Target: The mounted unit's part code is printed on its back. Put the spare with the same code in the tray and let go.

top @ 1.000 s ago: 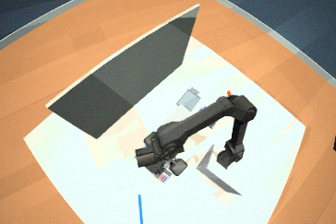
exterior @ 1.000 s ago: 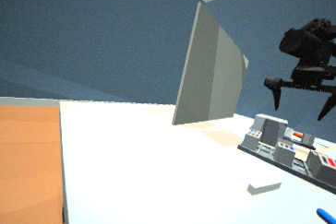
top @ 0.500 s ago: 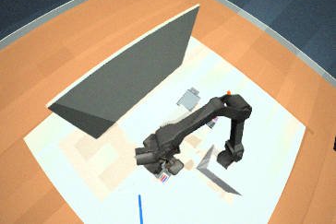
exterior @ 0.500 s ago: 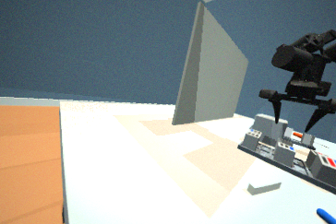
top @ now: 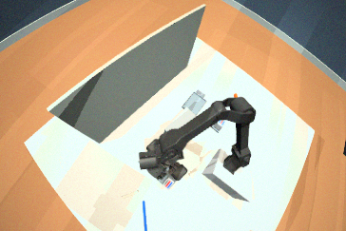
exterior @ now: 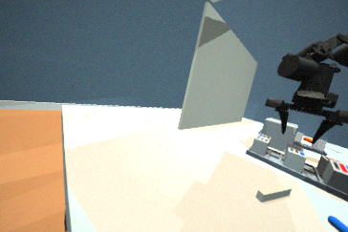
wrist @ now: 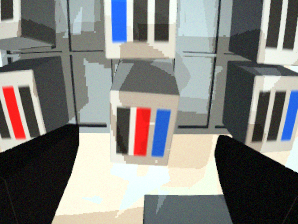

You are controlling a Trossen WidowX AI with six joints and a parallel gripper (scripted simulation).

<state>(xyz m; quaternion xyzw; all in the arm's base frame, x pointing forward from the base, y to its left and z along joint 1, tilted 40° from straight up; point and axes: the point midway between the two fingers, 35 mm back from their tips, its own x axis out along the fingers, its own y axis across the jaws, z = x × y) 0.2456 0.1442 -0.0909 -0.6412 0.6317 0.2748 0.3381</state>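
The spares rack (exterior: 268, 160) (wrist: 92, 128) is dark-edged and holds several grey blocks with striped labels. One spare (wrist: 143, 131) at its edge shows black, red and blue stripes in the wrist view. My gripper (exterior: 299, 137) (wrist: 148, 139) is open above the rack, one finger on each side of that spare in the wrist view, with nothing held. A pale grey upright block (top: 182, 120) (exterior: 280, 131), apparently the mounted unit, stands behind the rack; I cannot read a code on it. A pale blue-grey rectangle (top: 193, 103) beyond it may be the tray.
A large grey panel (top: 138, 72) (exterior: 217, 80) stands upright at the far side. An angled grey wall (top: 227, 185) stands near the arm's base. Another block (top: 219, 125) with red and blue marks lies under the arm. A blue rod (top: 144, 215) and a small grey bar (exterior: 273, 194) lie near the rack.
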